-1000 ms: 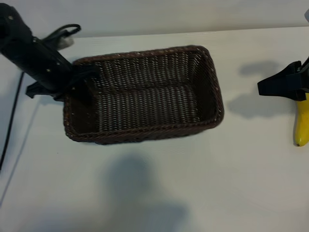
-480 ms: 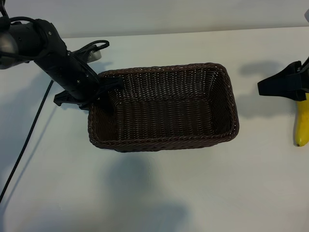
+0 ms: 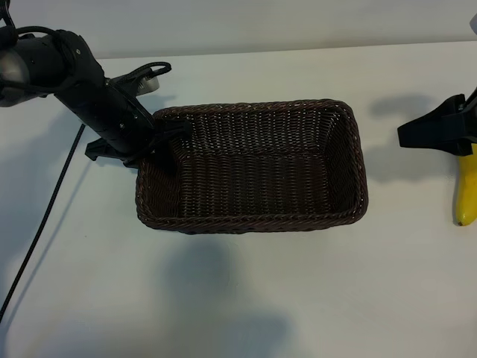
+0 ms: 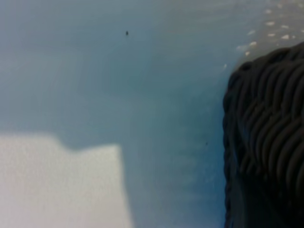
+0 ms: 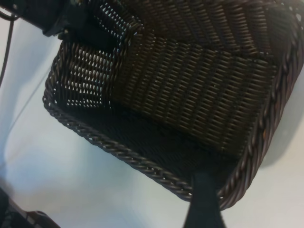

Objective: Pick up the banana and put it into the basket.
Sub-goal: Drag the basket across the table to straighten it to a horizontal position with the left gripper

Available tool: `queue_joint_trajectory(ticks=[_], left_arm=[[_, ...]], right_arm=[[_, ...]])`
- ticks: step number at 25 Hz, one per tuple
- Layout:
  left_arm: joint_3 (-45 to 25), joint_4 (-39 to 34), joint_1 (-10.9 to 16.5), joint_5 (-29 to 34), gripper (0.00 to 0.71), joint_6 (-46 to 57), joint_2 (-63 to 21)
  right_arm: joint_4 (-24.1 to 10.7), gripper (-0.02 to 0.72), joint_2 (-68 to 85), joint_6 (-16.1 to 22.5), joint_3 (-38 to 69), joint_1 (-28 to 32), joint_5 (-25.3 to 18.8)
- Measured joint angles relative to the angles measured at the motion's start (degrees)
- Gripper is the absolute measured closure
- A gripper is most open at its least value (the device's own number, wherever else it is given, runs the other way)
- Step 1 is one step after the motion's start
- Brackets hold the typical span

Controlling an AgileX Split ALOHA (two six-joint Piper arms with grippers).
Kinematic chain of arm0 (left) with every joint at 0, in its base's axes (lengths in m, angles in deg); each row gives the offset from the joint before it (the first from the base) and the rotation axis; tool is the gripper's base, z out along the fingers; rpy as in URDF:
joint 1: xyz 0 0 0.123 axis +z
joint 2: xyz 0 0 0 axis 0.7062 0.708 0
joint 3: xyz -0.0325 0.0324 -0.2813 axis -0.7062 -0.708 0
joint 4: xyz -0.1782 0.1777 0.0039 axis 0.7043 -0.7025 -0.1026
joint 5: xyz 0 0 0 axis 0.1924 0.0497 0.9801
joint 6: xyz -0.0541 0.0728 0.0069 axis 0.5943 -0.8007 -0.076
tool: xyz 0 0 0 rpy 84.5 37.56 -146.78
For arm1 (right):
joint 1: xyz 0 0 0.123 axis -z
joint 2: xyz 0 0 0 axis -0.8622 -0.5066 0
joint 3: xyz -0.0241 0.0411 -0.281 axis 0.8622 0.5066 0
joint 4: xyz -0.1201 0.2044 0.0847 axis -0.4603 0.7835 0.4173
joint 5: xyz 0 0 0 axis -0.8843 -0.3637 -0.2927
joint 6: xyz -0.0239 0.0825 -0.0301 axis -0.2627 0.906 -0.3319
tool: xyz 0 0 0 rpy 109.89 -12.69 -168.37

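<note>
The dark brown wicker basket [image 3: 253, 221] sits mid-table with nothing in it. It fills the right wrist view [image 5: 190, 85], and a corner of it shows in the left wrist view [image 4: 266, 133]. My left gripper [image 3: 160, 138] is shut on the basket's left rim; its fingers are also seen in the right wrist view [image 5: 80, 23]. The yellow banana [image 3: 467, 194] lies at the table's far right, its upper end hidden under my right gripper [image 3: 421, 134]. That gripper hovers open and holds nothing [image 5: 109, 209], one finger [image 5: 204, 199] showing in front of the basket's rim.
A black cable [image 3: 37, 231] trails down the table's left side from the left arm. The white table [image 3: 246, 298] stretches in front of the basket, and its back edge [image 3: 298, 49] runs behind it.
The left arm has dragged the basket to the right across the table, then come nearly to rest. The right gripper and the banana have not moved.
</note>
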Motion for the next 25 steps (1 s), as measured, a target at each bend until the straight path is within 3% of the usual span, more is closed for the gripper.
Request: queue_joint_trajectory(ticks=[4, 6, 12, 15, 20, 25], left_arm=[[0.0, 0.1, 0.0, -0.4, 0.545, 0.4, 0.0], [0.0, 0.5, 0.0, -0.5, 0.499, 0.6, 0.0], [0.0, 1.3, 0.0, -0.4, 0.173, 0.7, -0.5], [0.1, 1.3, 0.0, 0.5, 0.091, 0.7, -1.0], [0.1, 0.2, 0.0, 2.5, 0.088, 1.4, -2.6], [1.5, -7.0, 0.0, 7.0, 0.111, 5.6, -5.4]], right_arm=[[0.0, 0.182, 0.0, 0.0, 0.0, 0.0, 0.0], [0.0, 0.182, 0.0, 0.0, 0.0, 0.0, 0.0], [0.0, 0.182, 0.0, 0.0, 0.0, 0.0, 0.0], [0.0, 0.182, 0.0, 0.0, 0.0, 0.0, 0.0], [0.0, 0.182, 0.0, 0.0, 0.0, 0.0, 0.0], [0.0, 0.182, 0.0, 0.0, 0.0, 0.0, 0.0]])
